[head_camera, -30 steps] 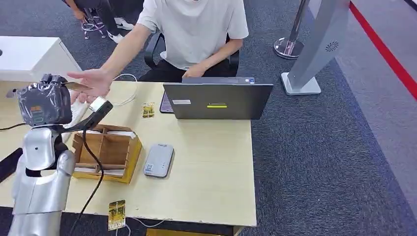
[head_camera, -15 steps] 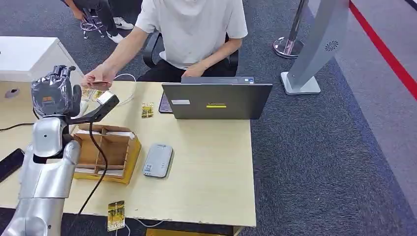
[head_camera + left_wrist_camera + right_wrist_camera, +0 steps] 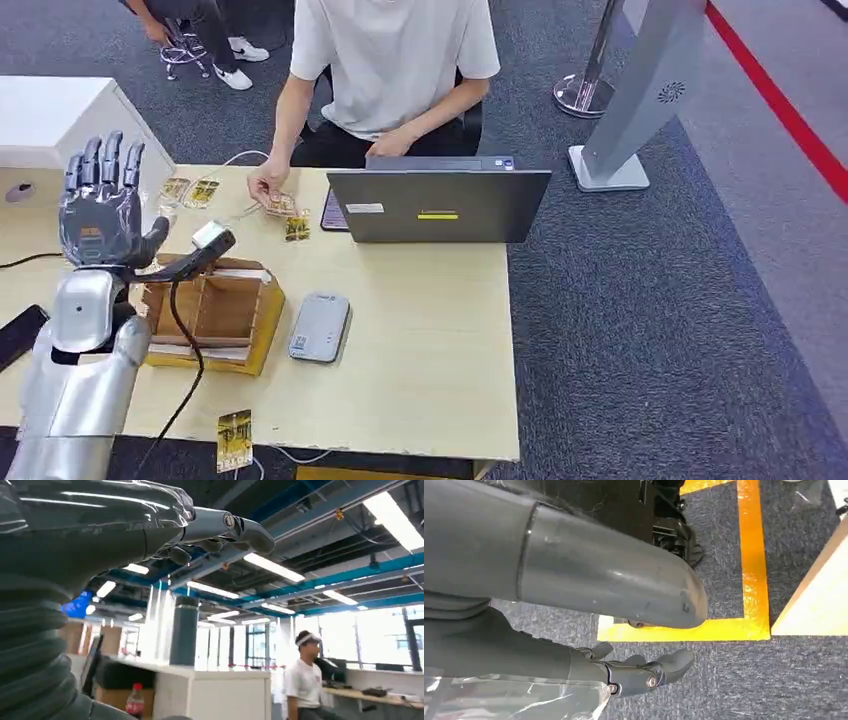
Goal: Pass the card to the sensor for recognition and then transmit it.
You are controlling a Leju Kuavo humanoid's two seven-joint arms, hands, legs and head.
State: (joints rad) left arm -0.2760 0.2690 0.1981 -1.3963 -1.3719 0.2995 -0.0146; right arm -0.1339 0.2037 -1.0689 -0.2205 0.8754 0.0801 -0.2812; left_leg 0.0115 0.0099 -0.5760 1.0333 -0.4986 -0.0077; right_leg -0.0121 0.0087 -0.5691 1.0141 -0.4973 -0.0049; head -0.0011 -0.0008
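My left hand (image 3: 100,201) is raised above the table's left side, fingers spread upward, holding nothing; in the left wrist view the left hand (image 3: 150,525) points toward the ceiling. A person's hand (image 3: 266,185) holds a yellow card (image 3: 281,205) down on the table (image 3: 430,330) beside the laptop. The grey sensor (image 3: 320,327) lies flat mid-table, to the right of the wooden card box (image 3: 212,310). My right hand (image 3: 634,672) hangs over the carpet with loose fingers and nothing in it.
An open laptop (image 3: 438,205) stands at the far edge in front of the seated person (image 3: 395,60). Loose cards (image 3: 297,228) lie at the back left (image 3: 188,190), near the laptop and at the front edge (image 3: 235,440). A black cable (image 3: 185,350) crosses the box.
The person took the card from my left hand and brought it down to the table near the laptop. My left hand stayed about where it was and its fingers spread upward.
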